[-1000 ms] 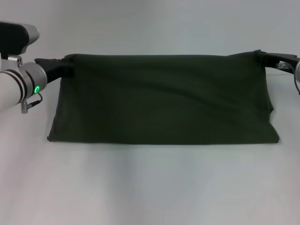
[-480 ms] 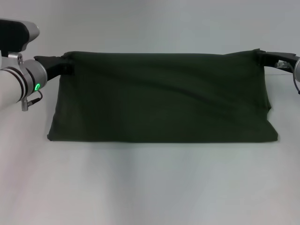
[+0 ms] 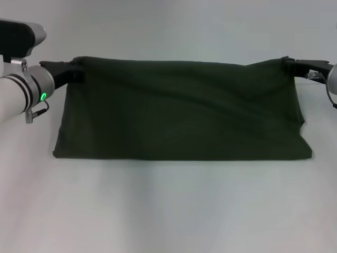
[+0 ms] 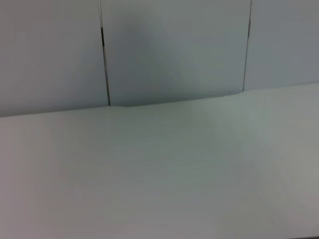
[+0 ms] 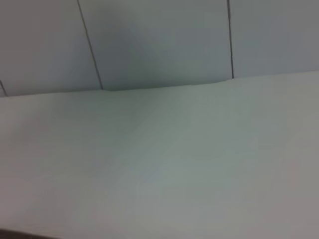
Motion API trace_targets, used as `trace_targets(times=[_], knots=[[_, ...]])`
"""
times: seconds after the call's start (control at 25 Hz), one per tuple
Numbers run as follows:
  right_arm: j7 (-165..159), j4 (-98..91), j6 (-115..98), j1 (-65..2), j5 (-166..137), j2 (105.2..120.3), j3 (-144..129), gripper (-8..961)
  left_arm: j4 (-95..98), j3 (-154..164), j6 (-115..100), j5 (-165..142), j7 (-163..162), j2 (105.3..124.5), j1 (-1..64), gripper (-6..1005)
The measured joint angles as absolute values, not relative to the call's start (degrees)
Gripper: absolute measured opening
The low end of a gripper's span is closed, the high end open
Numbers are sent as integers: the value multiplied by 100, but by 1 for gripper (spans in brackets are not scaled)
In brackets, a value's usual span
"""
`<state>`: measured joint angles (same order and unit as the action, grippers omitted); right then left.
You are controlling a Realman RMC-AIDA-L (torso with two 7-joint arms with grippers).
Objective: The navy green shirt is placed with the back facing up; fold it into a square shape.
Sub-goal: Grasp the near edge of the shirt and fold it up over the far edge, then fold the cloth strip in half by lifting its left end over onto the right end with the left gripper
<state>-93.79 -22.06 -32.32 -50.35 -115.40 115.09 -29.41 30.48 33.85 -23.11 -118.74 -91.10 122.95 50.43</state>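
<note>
Navy green shirt (image 3: 181, 110) folded into a wide band on the white table (image 3: 168, 211), plain side up. Left gripper (image 3: 75, 71) pinches shirt's far left corner; right gripper (image 3: 287, 64) pinches its far right corner, both raised

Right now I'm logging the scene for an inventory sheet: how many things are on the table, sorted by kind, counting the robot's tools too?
Dark olive-green soft fabric shirt: 1
Robot tools pinching the shirt's far corners, left tool and right tool: 2
Total: 3
</note>
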Motion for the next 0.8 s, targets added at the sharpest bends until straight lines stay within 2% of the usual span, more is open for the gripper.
trace_targets(times=[0.28,0.44,0.52,0.8], knots=[[-9362,-2251,-3256,-4983,-11540,11479,-3083,92,3051,3392,-2076,-11731,-9069,12315,5051,134],[-9364,-2266,-3228,-4963,-11540,11433,-3092,97,3101,3391,-1935,-11361,-9092,12314,4980,258],[-9390,-2275,-3258,-4953,-11540,11401,-3091,316,3133,3390,-1966,-11163,-9098,12301,4928,320],[-9610,-2467,-4107,-4740,-11541,11350,-3046,568,3316,3389,-3333,-11026,-9264,12268,4672,521]])
